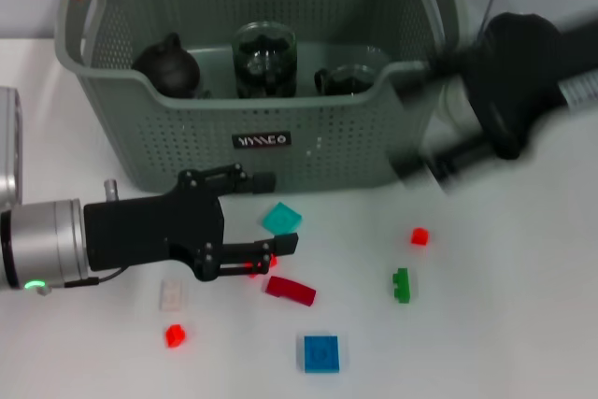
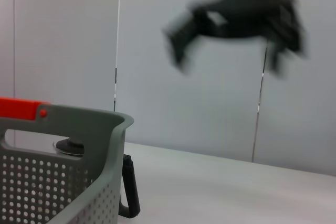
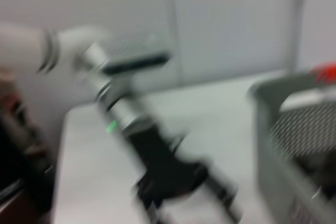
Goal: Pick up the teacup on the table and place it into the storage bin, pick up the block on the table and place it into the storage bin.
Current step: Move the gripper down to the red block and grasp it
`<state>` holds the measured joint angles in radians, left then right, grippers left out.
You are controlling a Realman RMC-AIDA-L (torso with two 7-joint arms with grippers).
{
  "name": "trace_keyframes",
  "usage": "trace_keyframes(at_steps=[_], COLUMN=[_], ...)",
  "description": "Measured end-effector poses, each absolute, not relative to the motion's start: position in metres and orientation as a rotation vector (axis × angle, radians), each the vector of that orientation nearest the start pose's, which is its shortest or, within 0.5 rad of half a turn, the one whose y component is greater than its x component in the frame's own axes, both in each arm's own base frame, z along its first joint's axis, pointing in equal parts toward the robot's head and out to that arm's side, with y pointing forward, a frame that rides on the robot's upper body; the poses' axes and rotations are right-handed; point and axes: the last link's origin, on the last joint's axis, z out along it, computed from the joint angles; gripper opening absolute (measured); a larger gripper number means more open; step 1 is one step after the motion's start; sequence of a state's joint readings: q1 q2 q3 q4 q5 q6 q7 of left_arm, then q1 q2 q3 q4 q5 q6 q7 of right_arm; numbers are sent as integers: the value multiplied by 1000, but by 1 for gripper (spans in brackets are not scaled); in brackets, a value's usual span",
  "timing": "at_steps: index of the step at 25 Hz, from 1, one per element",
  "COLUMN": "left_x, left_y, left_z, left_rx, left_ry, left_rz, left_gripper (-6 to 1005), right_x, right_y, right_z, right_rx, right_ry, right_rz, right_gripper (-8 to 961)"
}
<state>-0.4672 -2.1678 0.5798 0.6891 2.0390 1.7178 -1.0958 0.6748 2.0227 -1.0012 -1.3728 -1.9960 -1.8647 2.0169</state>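
Here the left gripper (image 1: 271,214) hangs open over a small red block (image 1: 262,266) — light, rigid, best pinched across flat sides — near the storage bin (image 1: 374,151). Right gripper (image 1: 432,167) beside the bin: fingers unreadable.

lighting is even and bright in all views, with no strong glare on the white surface (image 1: 523,324). soft, short shadows lie under the left hand (image 1: 266,213) and beneath the small blocks. head view: the right arm (image 1: 509,81) is smeared by motion blur; the storage bin (image 1: 308,151) and blocks are sharp. left wrist view: the far arm (image 2: 236,11) is blurred, the bin rim (image 2: 113,124) crisp. right wrist view: blurred throughout, edges of everything soft.
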Motion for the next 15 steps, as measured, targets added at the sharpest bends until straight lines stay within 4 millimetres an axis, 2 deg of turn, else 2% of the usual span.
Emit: trace_keyframes(at_steps=[4, 6, 9, 15], left_x=[-257, -257, -257, -258], left_y=[292, 292, 292, 291], left_z=[-18, -18, -18, -19], left_rx=[-2747, -2746, -2746, -2743], left_ry=[-306, -308, -308, -314], left_rz=[-848, -844, -843, -841], left_gripper=[750, 749, 749, 748], right_x=[159, 178, 200, 219], right_y=[323, 324, 333, 361], right_z=[62, 53, 35, -8], right_rx=[-3088, -3045, -2963, -2865], right_ry=[471, 566, 651, 644], right_rz=[83, -5, -107, -156], right_gripper=[931, 930, 927, 919])
